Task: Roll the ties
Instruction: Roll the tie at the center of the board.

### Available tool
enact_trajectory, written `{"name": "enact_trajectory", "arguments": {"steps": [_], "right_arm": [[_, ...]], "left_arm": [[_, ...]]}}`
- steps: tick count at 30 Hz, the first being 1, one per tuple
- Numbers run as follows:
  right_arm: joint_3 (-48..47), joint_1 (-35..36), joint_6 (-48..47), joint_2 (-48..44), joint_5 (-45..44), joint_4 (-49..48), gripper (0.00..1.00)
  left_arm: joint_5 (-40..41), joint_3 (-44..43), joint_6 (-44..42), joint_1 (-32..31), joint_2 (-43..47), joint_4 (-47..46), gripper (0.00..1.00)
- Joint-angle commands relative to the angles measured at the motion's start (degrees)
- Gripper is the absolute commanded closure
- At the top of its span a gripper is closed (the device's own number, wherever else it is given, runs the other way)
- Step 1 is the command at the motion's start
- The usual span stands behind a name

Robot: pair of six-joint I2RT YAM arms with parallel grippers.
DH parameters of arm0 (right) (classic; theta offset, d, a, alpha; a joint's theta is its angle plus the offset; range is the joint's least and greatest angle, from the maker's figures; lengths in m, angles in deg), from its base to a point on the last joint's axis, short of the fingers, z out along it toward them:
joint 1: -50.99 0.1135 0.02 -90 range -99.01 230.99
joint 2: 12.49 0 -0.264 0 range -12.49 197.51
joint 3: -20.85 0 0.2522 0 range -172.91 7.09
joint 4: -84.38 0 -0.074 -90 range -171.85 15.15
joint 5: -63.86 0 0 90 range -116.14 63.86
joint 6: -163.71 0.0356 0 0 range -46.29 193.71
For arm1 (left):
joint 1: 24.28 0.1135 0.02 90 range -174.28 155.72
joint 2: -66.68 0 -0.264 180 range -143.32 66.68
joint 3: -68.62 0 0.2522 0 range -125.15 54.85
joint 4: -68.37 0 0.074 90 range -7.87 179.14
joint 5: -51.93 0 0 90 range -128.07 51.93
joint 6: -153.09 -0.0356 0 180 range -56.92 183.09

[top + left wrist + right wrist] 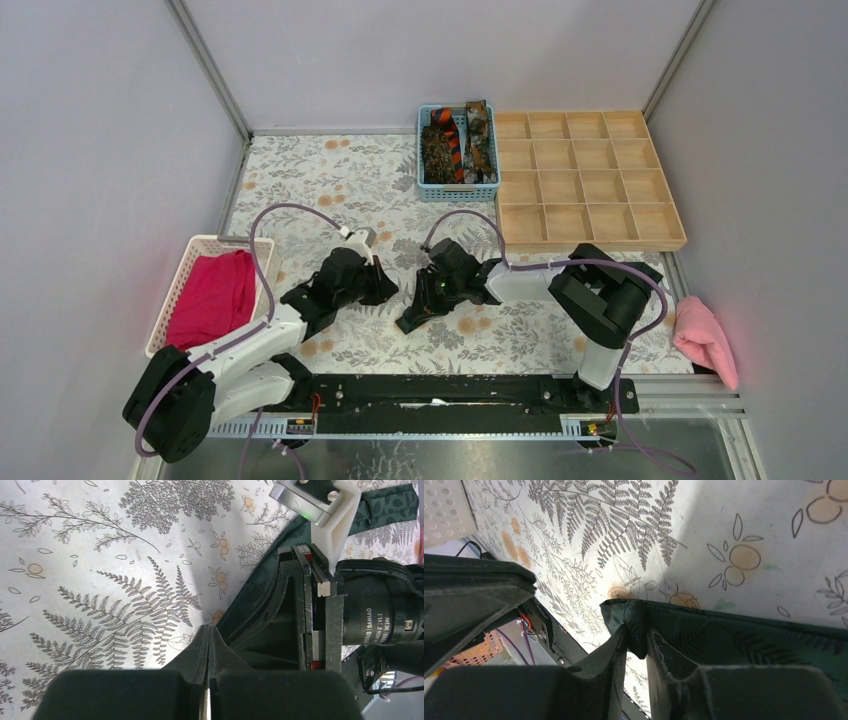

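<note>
A dark green fern-printed necktie (749, 645) lies flat on the floral-patterned counter (300, 170). It sits about midway between the left and right edges and nearer the near edge, where both arms can reach it.

The right fingers (664, 655) are clamped on the tie's end, which is doubled into a small fold between them. I take that pinch as the start of the roll, with the fold as the core the rest would wind round.

The left fingers (200, 652) are pressed tight together, with their tips raised above the counter right by the tie's edge. From the left wrist view I cannot tell whether they nip the fabric or only hover beside it. Placed there, they look meant to steady the strip so it does not slide as the other end turns. The rest of the tie runs off flat and unrolled, so this one seems barely begun.

The other ties lie lengthwise in a small blue plastic basket (420, 150) at the middle of the far edge. They are an orange-and-black striped tie (452, 140) and mottled brown ties (436, 155), kept out of the working space. At the far right corner sits a shallow wooden tray (590, 243) of square compartments, probably where finished rolls are meant to go.
</note>
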Motion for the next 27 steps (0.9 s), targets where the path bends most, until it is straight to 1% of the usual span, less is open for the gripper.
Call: {"name": "enact_trajectory", "arguments": {"steps": [1,4,7,9,11,14,19,22,24,27], "right_arm": [[0.76,1.24,-1.94,-3.69,-4.62,4.53,0.7],[0.6,1.42,-2.77,-4.37,-5.19,4.74,0.62],[-0.69,1.84,-4.24,-5.07,-7.52,7.26,0.62],[-1.99,2.35,-5.3,-5.77,-10.76,11.24,0.61],[-2.78,2.61,-6.2,-6.29,-12.79,13.81,0.59],[-2.98,2.66,-7.2,-6.99,-14.62,15.54,0.59],[-3.81,2.95,-9.62,-6.84,-13.92,15.19,0.59],[-5.58,3.21,-11.15,-6.72,-14.02,16.61,0.59],[-5.83,3.54,-11.99,-8.57,-14.88,16.85,0.59],[-6.14,3.67,-13.34,-10.8,-16.13,17.67,0.59]], "left_arm": [[-3.05,0.83,-1.09,-0.87,-1.41,-3.52,0.99],[-3.06,1.49,-0.67,-1.73,-2.1,-4.68,0.99],[-0.72,1.35,-0.23,-2.17,-2.08,-4.11,1.0],[2.11,0.41,-0.29,-2.13,-1.57,-2.0,1.0],[5.36,-0.83,-0.1,-2.17,-0.8,-0.5,1.0],[9.29,-3.03,0.24,-2.17,-0.61,2.54,1.0],[10.41,-6.8,0.3,-2.17,-2.55,3.89,1.0],[11.92,-9.15,-0.07,-2.16,-3.31,5.77,1.0],[14.1,-10.86,-0.13,-2.18,-2.97,8.47,1.0],[15.52,-12.34,-0.73,-2.16,-1.6,10.17,0.99]]}}
